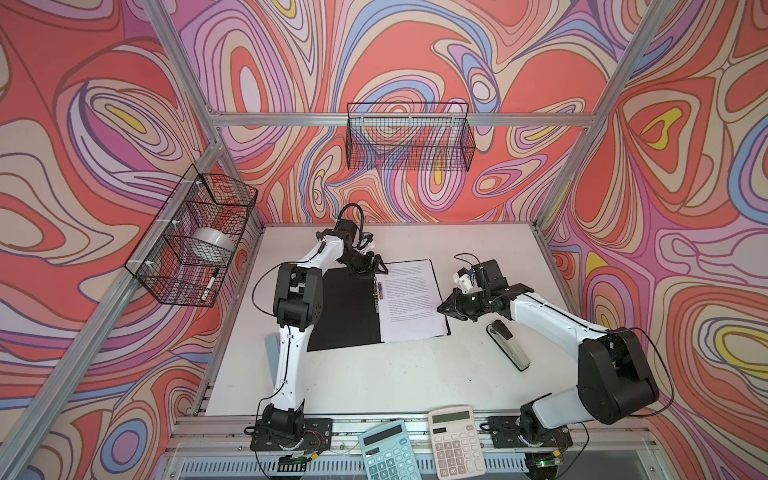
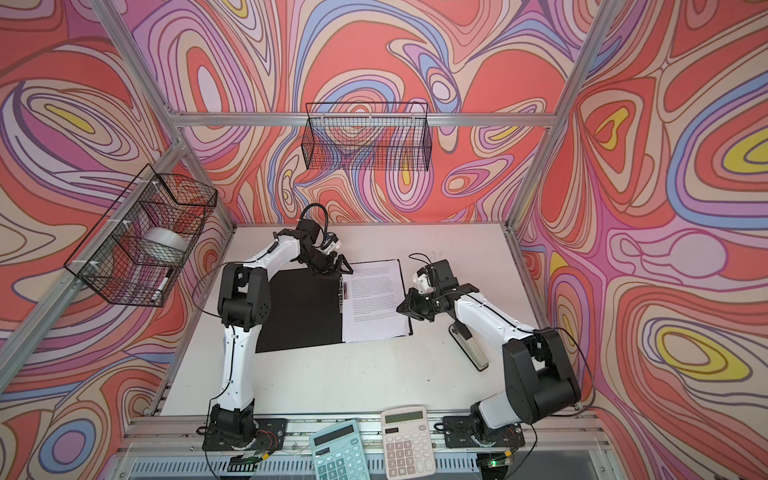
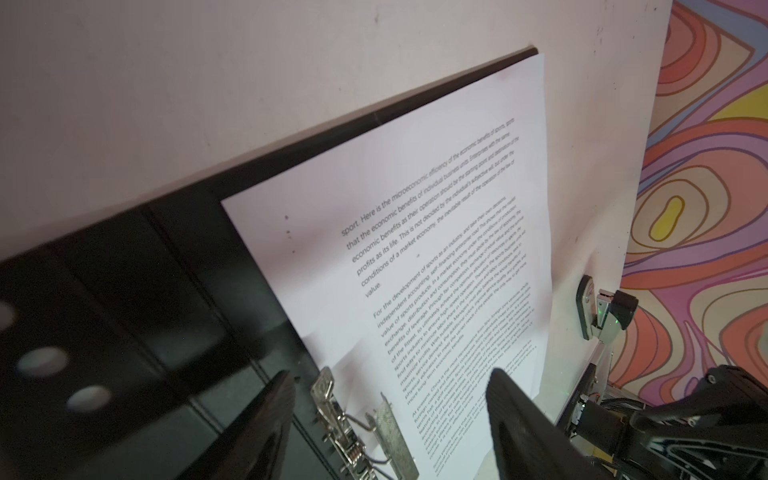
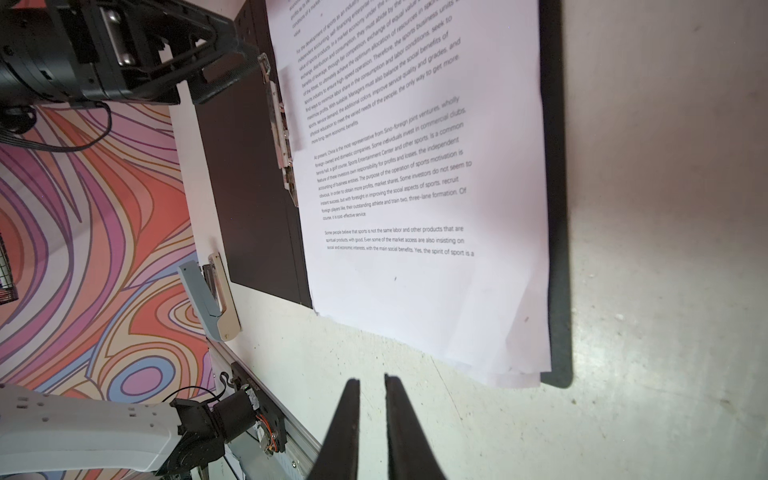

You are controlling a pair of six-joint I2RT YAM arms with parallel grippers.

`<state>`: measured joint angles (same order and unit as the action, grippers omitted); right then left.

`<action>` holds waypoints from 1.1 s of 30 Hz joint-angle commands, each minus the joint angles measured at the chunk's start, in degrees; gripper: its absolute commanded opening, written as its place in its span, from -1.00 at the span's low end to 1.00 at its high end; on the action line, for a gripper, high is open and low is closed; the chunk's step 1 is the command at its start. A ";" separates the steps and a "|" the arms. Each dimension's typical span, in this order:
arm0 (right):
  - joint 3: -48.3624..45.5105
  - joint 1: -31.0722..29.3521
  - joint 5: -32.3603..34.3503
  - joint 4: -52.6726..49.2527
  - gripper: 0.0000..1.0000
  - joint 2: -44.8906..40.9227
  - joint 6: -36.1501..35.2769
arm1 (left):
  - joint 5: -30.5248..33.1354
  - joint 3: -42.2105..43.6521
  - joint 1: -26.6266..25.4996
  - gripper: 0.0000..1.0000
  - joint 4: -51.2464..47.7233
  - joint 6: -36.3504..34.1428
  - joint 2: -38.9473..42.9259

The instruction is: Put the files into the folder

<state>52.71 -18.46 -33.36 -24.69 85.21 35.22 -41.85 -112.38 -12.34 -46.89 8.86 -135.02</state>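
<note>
The folder (image 1: pixel 345 311) (image 2: pixel 299 311) lies open on the table, black inside up, with a metal spine clip (image 3: pixel 340 415) (image 4: pixel 282 124) down its middle. The files (image 1: pixel 411 299) (image 2: pixel 374 303), white printed sheets, rest on its right half, their near corners fanned out (image 4: pixel 519 365). My left gripper (image 1: pixel 370 268) (image 2: pixel 336 268) hovers open over the far end of the spine; in the left wrist view its gripper (image 3: pixel 390 374) straddles the clip and the sheets' edge, holding nothing. My right gripper (image 1: pixel 442 309) (image 2: pixel 401 308) (image 4: pixel 370 379) is shut and empty beside the folder's right edge.
A black and cream stapler (image 1: pixel 509 345) lies right of the folder, under the right arm. A grey stapler (image 4: pixel 212 299) sits by the left arm. Two calculators (image 1: pixel 386 453) (image 1: pixel 457 440) lie on the front rail. Wire baskets (image 1: pixel 409 137) (image 1: pixel 195 237) hang on the walls.
</note>
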 commanded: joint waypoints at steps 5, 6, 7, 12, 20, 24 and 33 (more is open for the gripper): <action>1.61 -0.30 -0.15 1.22 -0.71 1.05 -0.42 | -3.14 0.40 0.12 0.46 -0.04 0.28 -1.40; 1.62 -0.32 -0.16 1.14 -0.71 1.04 -0.50 | -3.15 0.49 0.12 0.45 0.04 0.34 -1.47; 1.70 -0.35 -0.20 1.13 -0.71 1.09 -0.55 | -3.36 0.49 0.12 0.46 0.10 0.37 -1.47; 1.70 -0.33 -0.16 1.14 -0.71 1.35 -0.60 | -4.75 0.62 0.12 0.44 0.26 0.63 -1.29; 2.13 -0.34 -0.39 1.48 -0.72 1.71 -0.56 | -9.49 5.19 0.12 0.41 2.26 1.42 2.38; 2.48 -0.44 -0.40 1.57 -0.72 1.84 -0.52 | -10.81 9.61 0.12 0.40 4.33 2.03 5.85; 4.60 -0.44 -0.36 1.57 -0.72 2.84 -1.08 | -12.20 15.63 0.03 0.40 7.48 3.19 12.59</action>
<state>55.27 -18.57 -33.50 -23.66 86.76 35.03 -52.64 -97.30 -12.34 -41.36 11.73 -124.84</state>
